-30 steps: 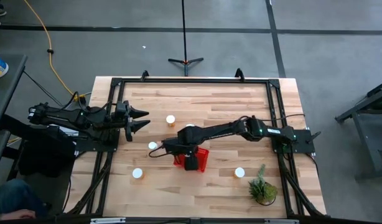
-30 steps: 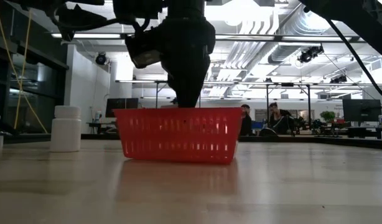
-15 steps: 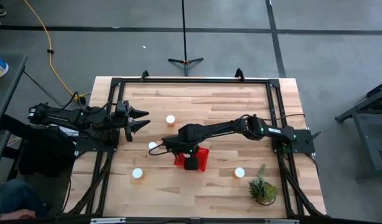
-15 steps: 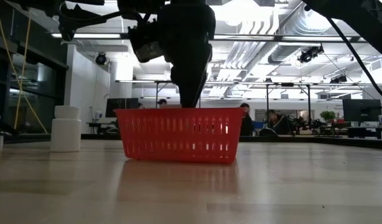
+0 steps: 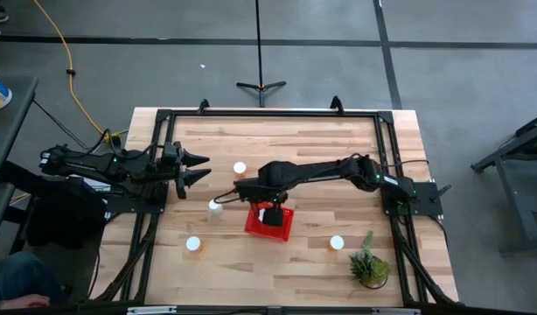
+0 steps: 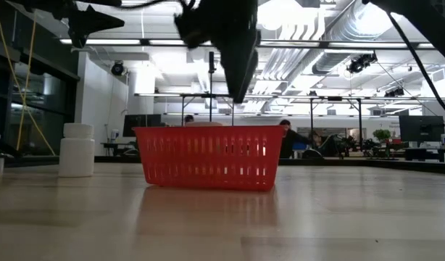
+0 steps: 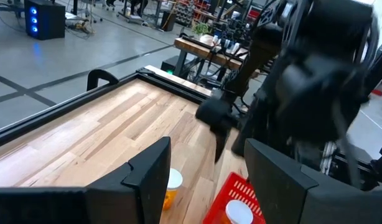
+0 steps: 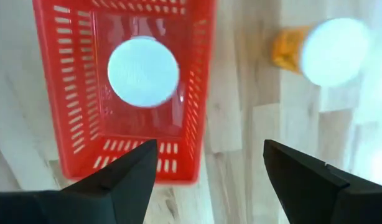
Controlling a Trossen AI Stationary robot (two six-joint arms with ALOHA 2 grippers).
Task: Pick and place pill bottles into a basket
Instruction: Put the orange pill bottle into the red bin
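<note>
The red basket (image 5: 270,222) stands on the table's middle, and one white-capped pill bottle (image 8: 143,70) stands upright inside it. My right gripper (image 8: 209,180) is open and empty above the basket's far-right side; it also shows in the low view (image 6: 235,87). My left gripper (image 5: 202,169) is open and empty, level at the table's left. Loose bottles stand on the wood: one (image 5: 240,168) far of the basket, one (image 5: 214,207) at its left, one (image 5: 193,244) near left, one (image 5: 337,242) near right.
A green potted plant (image 5: 369,264) stands at the near right corner. A black frame (image 5: 268,114) runs round the table. A white bottle (image 6: 77,150) shows left of the basket (image 6: 208,156) in the low view. Bare wood lies along the far side.
My right gripper has risen out of the basket and gone a little toward the table's far edge. A white-capped bottle now shows standing inside the basket. The basket has stayed where it was.
</note>
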